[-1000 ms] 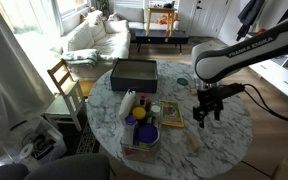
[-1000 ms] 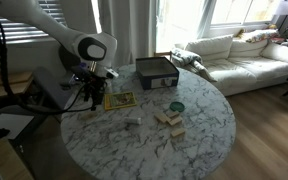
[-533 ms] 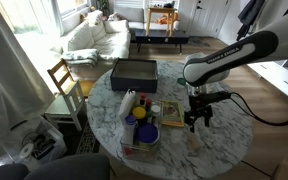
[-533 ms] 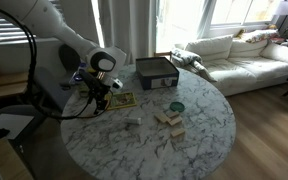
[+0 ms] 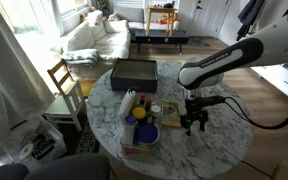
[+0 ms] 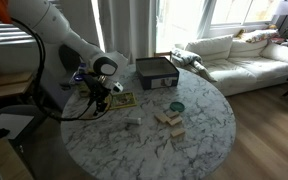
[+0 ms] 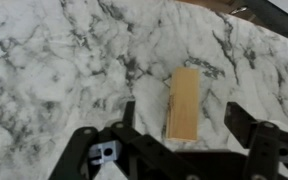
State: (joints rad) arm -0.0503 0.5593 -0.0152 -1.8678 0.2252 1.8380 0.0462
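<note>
Both exterior views high, sharing table [image 5: 224, 128], wrist view close overhead

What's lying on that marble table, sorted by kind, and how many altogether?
Wooden block between the fingers: 1
Dark box: 1
Green disc: 1
Flat book: 1
Heap of small items, too blurred to split: 1
Other wooden blocks: about 3
White tube: 1
Total: about 9

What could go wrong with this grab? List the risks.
1. The open gripper hangs over the wooden block; dropping too low could ram it into the marble table.
2. The block sits slightly askew between the jaws, so closing may twist it or let it slip.
</note>
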